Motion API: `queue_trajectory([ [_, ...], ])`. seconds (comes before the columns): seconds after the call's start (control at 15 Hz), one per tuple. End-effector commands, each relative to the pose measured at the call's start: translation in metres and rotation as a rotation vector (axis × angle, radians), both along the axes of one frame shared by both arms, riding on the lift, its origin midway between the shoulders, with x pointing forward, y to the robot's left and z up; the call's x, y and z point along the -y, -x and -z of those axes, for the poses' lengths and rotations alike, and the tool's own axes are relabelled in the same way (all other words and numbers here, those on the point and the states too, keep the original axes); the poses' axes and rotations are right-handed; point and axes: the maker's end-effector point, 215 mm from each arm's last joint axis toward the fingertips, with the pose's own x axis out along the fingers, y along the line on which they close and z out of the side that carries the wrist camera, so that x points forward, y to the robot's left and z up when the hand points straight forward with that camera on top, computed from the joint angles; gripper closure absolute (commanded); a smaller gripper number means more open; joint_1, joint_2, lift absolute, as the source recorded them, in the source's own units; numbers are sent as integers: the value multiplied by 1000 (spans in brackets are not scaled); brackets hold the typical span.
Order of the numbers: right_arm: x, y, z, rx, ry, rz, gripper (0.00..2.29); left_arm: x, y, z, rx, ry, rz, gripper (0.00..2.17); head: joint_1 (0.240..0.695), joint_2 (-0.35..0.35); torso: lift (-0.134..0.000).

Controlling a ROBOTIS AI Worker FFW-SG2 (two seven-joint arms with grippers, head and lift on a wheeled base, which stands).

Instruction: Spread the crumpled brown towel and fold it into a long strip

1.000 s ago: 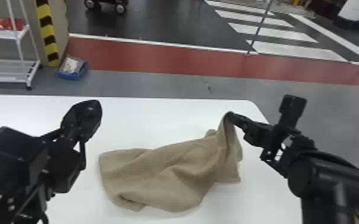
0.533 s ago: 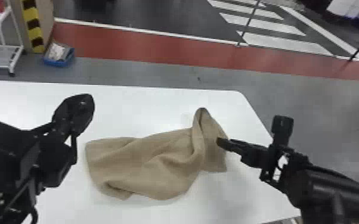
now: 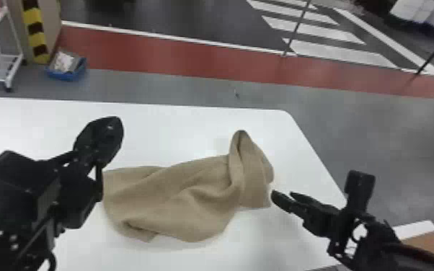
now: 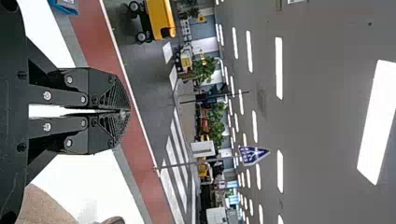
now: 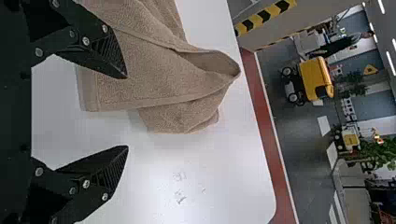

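Towel (image 3: 191,194) now free of R gripper (image 3: 282,196), backed off w/ jaws open; L gripper (image 3: 114,124) closed.

1 towel (image 3: 191,201) on table (image 3: 176,126), 1 bin (image 3: 66,75) behind, left

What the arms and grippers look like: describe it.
The left arm and right arm are black, with blocky parts; a thin dark cable loops beside the left one. The left gripper and right gripper each have two black, tapering fingers with silver screws and ridged tips.
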Motion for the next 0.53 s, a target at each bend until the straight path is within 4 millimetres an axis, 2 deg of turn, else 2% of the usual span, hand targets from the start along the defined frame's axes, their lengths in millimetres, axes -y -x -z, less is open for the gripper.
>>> queue_trajectory([
  [0.0, -5, -2, 14, -21, 4, -8, 444, -1, 1, 1, -2, -4, -1, 1075, 695, -350, -123],
  [0.27, -22, -10, 23, -37, 6, -39, 508, -4, 2, 3, -1, -5, -5, 1075, 695, -350, -123],
  [0.47, -24, -10, 26, -58, 18, -45, 593, -5, 1, 2, 2, -6, -7, 1075, 695, -350, -123],
])
